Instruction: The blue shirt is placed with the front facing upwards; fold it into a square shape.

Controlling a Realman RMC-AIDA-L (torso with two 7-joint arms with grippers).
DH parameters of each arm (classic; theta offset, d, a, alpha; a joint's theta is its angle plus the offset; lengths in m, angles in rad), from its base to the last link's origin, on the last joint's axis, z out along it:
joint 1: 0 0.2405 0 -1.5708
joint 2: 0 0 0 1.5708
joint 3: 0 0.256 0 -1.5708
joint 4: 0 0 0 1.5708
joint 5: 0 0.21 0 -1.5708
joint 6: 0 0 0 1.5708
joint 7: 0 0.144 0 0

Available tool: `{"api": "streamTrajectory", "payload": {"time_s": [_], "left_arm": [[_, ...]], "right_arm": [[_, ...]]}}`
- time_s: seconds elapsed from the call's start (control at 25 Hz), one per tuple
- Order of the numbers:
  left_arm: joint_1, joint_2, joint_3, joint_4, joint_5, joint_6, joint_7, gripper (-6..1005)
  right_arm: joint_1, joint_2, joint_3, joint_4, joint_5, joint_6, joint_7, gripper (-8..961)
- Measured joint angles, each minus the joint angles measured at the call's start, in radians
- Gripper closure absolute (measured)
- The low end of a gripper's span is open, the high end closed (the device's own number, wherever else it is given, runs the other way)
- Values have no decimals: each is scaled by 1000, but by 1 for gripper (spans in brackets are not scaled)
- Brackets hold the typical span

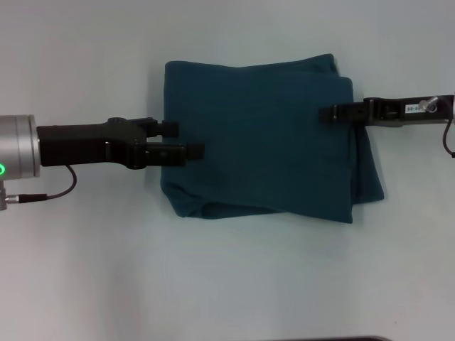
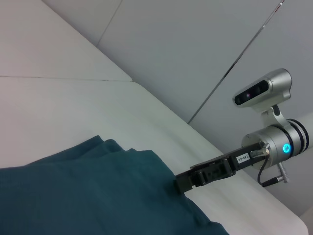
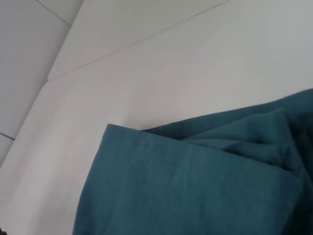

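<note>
On the pale table point(image 1: 85, 270), mid-way btw the two arms, the blue shirt point(image 1: 263, 135) lies already folded into a thick, roughly square bundle; no lettering or collar shows from here, just plain teal cloth. Its edges aren't tidy: the near right corner sticks out past the top layer, and the near edge runs a bit slanted.

Left gripper point(image 1: 186, 141) comes in from the left side w/ its fingers hovering well above the shirt's left edge, one finger reaching farther over the cloth than the other. They look parted, with no cloth caught btw them. Right gripper point(image 1: 328, 113) reaches in from the right, its tip resting over the upper right part of the bundle; it looks like one thin dark bar from above and in the left wrist view point(image 2: 185, 184) too, so can't tell if it's spread or pressed together.

What matters for the next move: the shirt sits inward of both tips, long side running left to right, i.e. along the line joining the arms. Left hovers well above it, right is down close to it, nearer the far edge. I'd judge the fold nearly done, prob only squaring up or letting go remains
</note>
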Motion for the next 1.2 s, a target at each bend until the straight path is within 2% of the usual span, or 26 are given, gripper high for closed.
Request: {"api": "streamTrajectory", "payload": {"time_s": [0.32, 0.56, 0.64, 0.92, 1.08, 1.2], "left_arm": [[0, 0, 1, 5, 0, 1, 1, 67], [0, 2, -1, 9, 0, 3, 2, 67], [1, 2, -1, 10, 0, 3, 2, 67], [4, 2, -2, 11, 0, 5, 3, 67], [3, 2, -1, 11, 0, 5, 3, 67], [1, 2, -1, 11, 0, 6, 3, 67]], "right_arm": [[16, 23, -17, 1, 7, 70, 1, 265], [16, 24, -7, 0, 51, 65, -35, 505], [16, 24, -11, -4, 59, 54, -40, 719], [14, 18, -10, -20, 149, -49, -79, 825], [18, 22, -14, -52, 166, -83, -80, 885], [34, 24, -11, -66, 176, -113, -80, 885]]}}
